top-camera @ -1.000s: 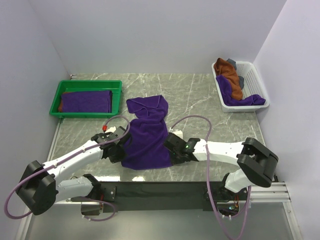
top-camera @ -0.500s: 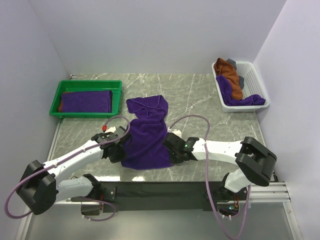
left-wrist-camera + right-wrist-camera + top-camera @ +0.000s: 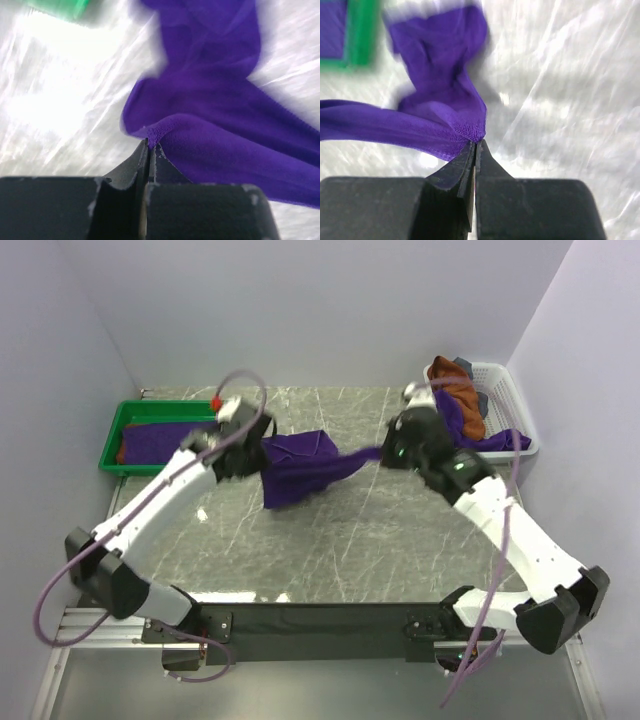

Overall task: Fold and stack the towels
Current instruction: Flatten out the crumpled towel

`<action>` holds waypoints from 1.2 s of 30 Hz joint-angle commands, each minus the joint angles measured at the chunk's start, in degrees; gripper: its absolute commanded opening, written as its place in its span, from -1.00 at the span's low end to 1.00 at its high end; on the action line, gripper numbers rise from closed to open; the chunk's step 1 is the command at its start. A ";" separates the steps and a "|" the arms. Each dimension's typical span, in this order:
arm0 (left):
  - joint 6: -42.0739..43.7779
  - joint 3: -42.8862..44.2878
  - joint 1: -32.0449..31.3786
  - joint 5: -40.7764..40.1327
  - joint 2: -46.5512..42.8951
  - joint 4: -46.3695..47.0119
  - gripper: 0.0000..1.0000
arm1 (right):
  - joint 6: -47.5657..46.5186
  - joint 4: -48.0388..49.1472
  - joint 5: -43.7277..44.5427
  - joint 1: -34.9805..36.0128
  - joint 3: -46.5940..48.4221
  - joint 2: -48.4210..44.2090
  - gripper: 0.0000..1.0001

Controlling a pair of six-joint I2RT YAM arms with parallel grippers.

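Both arms reach over the far half of the grey marble-pattern table [image 3: 350,550]. A deep purple plush towel [image 3: 300,465] hangs stretched between them. Its near part is up off the surface over the far middle of the table, between the tray and the basket.

The left gripper [image 3: 260,448] is clamped on the left end of the deep purple plush towel. In the left wrist view its jaws are pressed together, with a hemmed corner of cloth pinched at the tips. The right gripper [image 3: 386,453] is clamped on the right end. In the right wrist view the jaws are together, with a bunched corner caught at the tips. A narrow band of cloth runs taut from the right gripper toward the left. The bulk bunches just beside the left gripper and sags toward the table. The far end still lies on the surface.

A green rectangular plastic tray [image 3: 112,430] sits at the far left. In it a folded purple towel [image 3: 175,440] lies flat, and a rust-brown cloth layer [image 3: 120,453] shows at its left edge, underneath.

A white slatted plastic basket [image 3: 515,400] sits at the far right. It holds a crumpled rust-brown towel [image 3: 455,385] at the far end and a loose purple towel [image 3: 475,435] at the near end, which spills onto the near rim. A small grey item [image 3: 466,364] sits at the basket's far end, touching the crumpled rust-brown towel.
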 commanded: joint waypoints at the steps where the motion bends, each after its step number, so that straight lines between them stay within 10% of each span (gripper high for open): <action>1: 8.18 21.72 0.43 -3.87 5.13 -1.89 -0.99 | -8.42 -2.47 0.29 -3.75 12.04 -0.66 -1.00; 9: 17.08 63.10 0.69 -6.78 14.21 -1.12 -0.99 | -15.73 -0.98 -2.79 -8.69 41.57 5.15 -1.00; 16: 24.37 45.92 0.60 -1.59 -3.16 21.56 -0.99 | -21.26 11.05 -7.45 -9.40 39.15 -0.90 -1.00; 36: 25.79 44.85 0.69 17.68 -19.01 23.41 -0.99 | -27.08 12.83 -27.40 -9.48 39.05 -17.71 -1.00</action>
